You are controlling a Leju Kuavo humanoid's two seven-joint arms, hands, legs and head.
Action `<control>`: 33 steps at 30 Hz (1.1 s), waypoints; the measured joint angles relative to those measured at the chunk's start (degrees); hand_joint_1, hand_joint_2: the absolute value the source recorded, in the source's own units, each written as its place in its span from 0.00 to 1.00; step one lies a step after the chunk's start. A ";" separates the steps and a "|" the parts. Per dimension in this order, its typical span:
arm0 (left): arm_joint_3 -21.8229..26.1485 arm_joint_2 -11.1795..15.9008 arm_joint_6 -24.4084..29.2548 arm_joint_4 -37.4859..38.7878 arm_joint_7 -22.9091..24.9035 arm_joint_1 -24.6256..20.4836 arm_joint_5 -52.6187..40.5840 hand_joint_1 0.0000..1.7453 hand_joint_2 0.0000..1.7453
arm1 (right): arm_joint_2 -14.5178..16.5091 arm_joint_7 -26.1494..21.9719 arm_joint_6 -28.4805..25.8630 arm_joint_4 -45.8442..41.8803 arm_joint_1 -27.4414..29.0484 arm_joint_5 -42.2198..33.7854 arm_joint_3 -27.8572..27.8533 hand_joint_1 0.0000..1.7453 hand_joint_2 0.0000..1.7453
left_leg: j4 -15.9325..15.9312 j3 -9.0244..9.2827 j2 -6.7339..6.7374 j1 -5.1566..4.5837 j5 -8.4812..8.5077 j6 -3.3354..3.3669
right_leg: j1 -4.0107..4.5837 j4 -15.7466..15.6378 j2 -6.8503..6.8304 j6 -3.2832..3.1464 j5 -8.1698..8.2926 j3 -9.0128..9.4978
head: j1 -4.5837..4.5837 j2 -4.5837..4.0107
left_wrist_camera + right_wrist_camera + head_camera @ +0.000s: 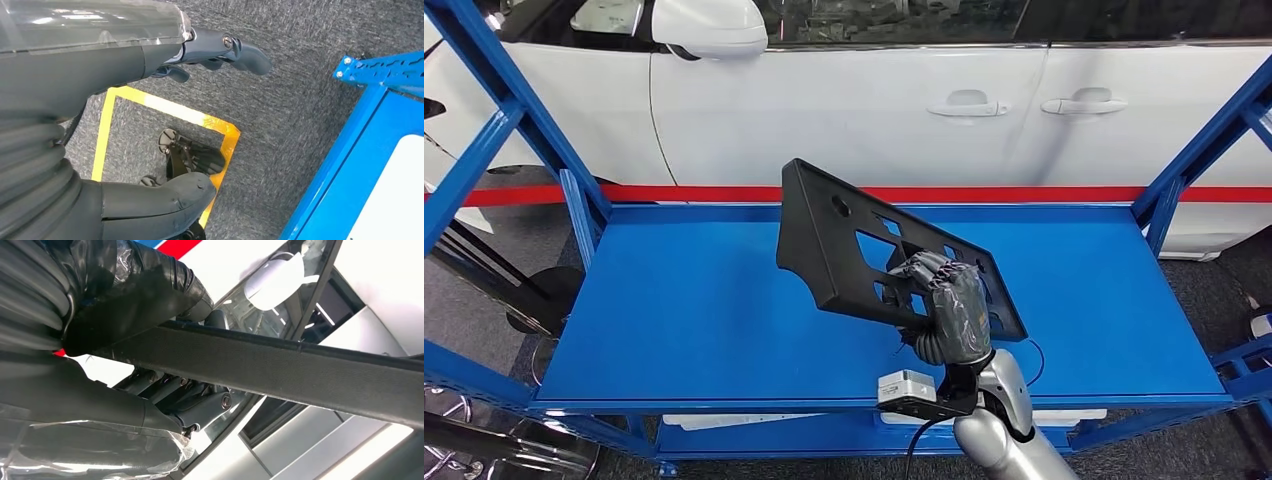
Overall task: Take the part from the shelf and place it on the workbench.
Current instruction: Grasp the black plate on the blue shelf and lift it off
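Item: flat black plastic mounting plate with rectangular cut-outs (864, 250). Location: held tilted above the blue metal shelf (684, 300), right of centre, its far-left corner raised; whether its near edge touches the shelf cannot be told. In the right wrist view it runs as a dark textured bar (280, 367) across the picture.

Right robot hand (944, 305): grey, fingers wrapped through and around the plate's near-right portion, gripping it firmly; thumb and fingers clamp both faces (150, 340).

Left robot hand (165, 120): hangs beside the shelf over grey carpet (300, 100), fingers spread apart, holding nothing. A yellow tape square (165, 110) marks the floor below it.

Surroundings: a white car (874, 100) with two door handles stands just beyond the shelf, with a red stripe (874, 193) along the far edge.

Step in hand, as judged: the pick-up from the shelf; the plate appears secured and lifting away. The desk for delivery is not seen.

Next move calls for: raising the plate clear of the blue uprights (1169, 190), keeping the grip tight since the plate is held off-centre and may swing, then turning toward the desk.
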 joint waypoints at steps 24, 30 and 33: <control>-1.33 -0.28 3.80 0.26 0.75 -0.43 -1.57 0.00 1.00 | -0.88 -1.68 52.16 -22.15 1.40 -71.87 -4.80 0.84 1.00 | 0.25 -0.52 -0.17 -0.51 0.32 -0.47 | 0.54 -15.33 -0.21 -1.16 6.77 6.44 | -0.02 0.00; -1.71 -1.01 3.59 0.44 -0.60 -0.74 -2.29 0.00 1.00 | -1.36 1.42 53.48 -22.04 0.14 -74.60 -6.39 0.84 1.00 | 0.11 -2.68 0.45 -0.36 2.19 0.26 | -0.08 -0.24 -0.18 0.18 -2.77 1.72 | 0.00 0.00; -1.82 -1.40 3.39 0.51 -1.22 -0.76 -2.13 0.00 1.00 | -1.81 2.12 54.98 -21.89 -0.15 -75.80 -6.64 0.84 1.00 | 0.65 -3.84 0.46 -0.26 2.87 -0.21 | -0.61 -9.24 -0.24 0.48 1.16 8.14 | 0.00 0.00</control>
